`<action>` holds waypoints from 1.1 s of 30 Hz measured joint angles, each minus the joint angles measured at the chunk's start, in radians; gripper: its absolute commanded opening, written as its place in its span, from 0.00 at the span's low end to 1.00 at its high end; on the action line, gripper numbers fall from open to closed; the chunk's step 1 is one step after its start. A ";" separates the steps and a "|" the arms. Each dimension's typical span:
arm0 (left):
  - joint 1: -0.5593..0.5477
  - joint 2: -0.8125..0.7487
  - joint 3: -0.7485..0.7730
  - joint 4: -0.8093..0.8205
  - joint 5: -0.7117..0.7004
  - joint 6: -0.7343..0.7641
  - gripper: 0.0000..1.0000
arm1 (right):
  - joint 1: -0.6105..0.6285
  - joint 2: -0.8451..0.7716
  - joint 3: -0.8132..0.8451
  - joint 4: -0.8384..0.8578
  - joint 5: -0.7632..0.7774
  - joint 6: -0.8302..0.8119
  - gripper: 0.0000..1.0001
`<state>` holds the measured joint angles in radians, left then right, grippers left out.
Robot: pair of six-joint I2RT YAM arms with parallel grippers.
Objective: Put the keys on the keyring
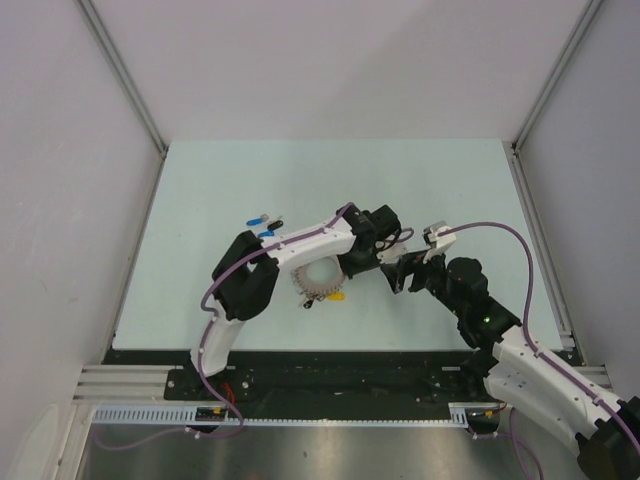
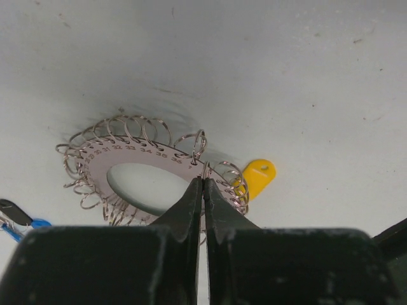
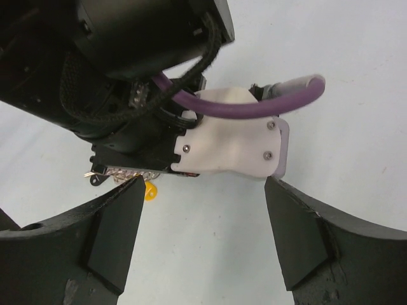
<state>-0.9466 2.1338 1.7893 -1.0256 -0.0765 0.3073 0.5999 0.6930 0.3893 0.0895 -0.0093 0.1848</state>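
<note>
Left jaws are clenched, tips meeting on the near rim of the keyring [image 2: 146, 156]; whether a wire loop is pinched between them cannot be told. Right jaws stand released and empty, facing the left arm [image 1: 300, 240], whose wrist fills that view and hides most of the ring. Keyring is tilted, one side raised off the desk [image 1: 420, 180], partly under that arm: grey numbered band, wide hole, loops all round. Yellow key [image 2: 257, 176] sits at its fringe. Blue keys [image 1: 254, 218] and a black key [image 1: 276, 222] lie apart, far left of the ring.

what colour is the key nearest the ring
Yellow; the key shows best in the left wrist view.
</note>
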 measured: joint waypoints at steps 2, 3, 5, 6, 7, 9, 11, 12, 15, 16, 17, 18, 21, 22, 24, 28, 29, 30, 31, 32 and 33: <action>-0.005 0.015 -0.001 0.007 0.000 0.000 0.06 | 0.000 -0.002 0.000 -0.007 0.006 0.004 0.82; -0.009 0.025 -0.002 0.013 0.001 0.000 0.06 | 0.000 -0.003 0.000 -0.010 0.008 0.006 0.82; -0.014 0.046 -0.005 0.025 0.001 0.000 0.06 | 0.000 -0.010 0.000 -0.018 0.014 0.007 0.81; -0.016 0.054 -0.008 0.030 0.001 -0.001 0.06 | 0.000 -0.014 0.000 -0.021 0.017 0.007 0.81; -0.018 0.063 -0.013 0.035 0.001 -0.001 0.08 | 0.001 -0.021 0.000 -0.024 0.021 0.007 0.82; -0.023 0.072 -0.021 0.047 0.000 -0.001 0.12 | 0.001 -0.035 0.000 -0.029 0.026 0.007 0.82; -0.026 0.072 -0.028 0.060 0.002 -0.002 0.14 | 0.002 -0.048 0.000 -0.034 0.030 0.007 0.82; -0.028 0.072 -0.033 0.066 0.003 -0.003 0.21 | 0.002 -0.054 0.000 -0.036 0.031 0.007 0.82; -0.029 0.072 -0.041 0.076 0.005 -0.009 0.30 | 0.003 -0.066 0.000 -0.045 0.032 0.007 0.82; -0.029 0.072 -0.041 0.079 0.005 -0.011 0.34 | 0.003 -0.069 0.000 -0.048 0.032 0.007 0.82; -0.029 0.071 -0.041 0.085 0.005 -0.014 0.37 | 0.003 -0.073 0.000 -0.053 0.032 0.006 0.82; -0.029 0.069 -0.041 0.091 0.005 -0.016 0.43 | 0.003 -0.076 0.000 -0.056 0.032 0.006 0.83; -0.029 0.050 -0.043 0.111 0.008 -0.026 0.49 | 0.003 -0.087 0.000 -0.064 0.032 0.006 0.84; -0.027 0.034 -0.048 0.125 0.009 -0.030 0.51 | 0.003 -0.089 0.000 -0.068 0.031 0.006 0.84; -0.022 -0.011 -0.068 0.151 0.011 -0.040 0.56 | 0.003 -0.089 0.000 -0.073 0.030 0.005 0.86; 0.002 -0.167 -0.136 0.217 0.029 -0.068 0.63 | 0.003 -0.072 0.001 -0.074 0.026 0.003 0.88; 0.013 -0.191 -0.145 0.223 0.030 -0.071 0.63 | 0.003 -0.063 0.002 -0.074 0.021 0.003 0.88; 0.024 -0.225 -0.161 0.243 0.035 -0.079 0.64 | 0.003 -0.053 0.004 -0.075 0.016 0.002 0.88; 0.041 -0.267 -0.190 0.270 0.040 -0.086 0.66 | 0.003 -0.039 0.006 -0.075 0.010 0.002 0.88; 0.066 -0.317 -0.223 0.288 0.047 -0.097 0.67 | 0.003 -0.018 0.012 -0.075 0.001 0.000 0.88; 0.083 -0.349 -0.242 0.297 0.053 -0.101 0.70 | 0.003 -0.002 0.015 -0.074 -0.006 -0.002 0.87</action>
<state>-0.8635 1.7851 1.5471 -0.7284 -0.0235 0.2058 0.6033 0.6907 0.4042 0.0154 -0.0158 0.1829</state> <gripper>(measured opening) 0.648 0.880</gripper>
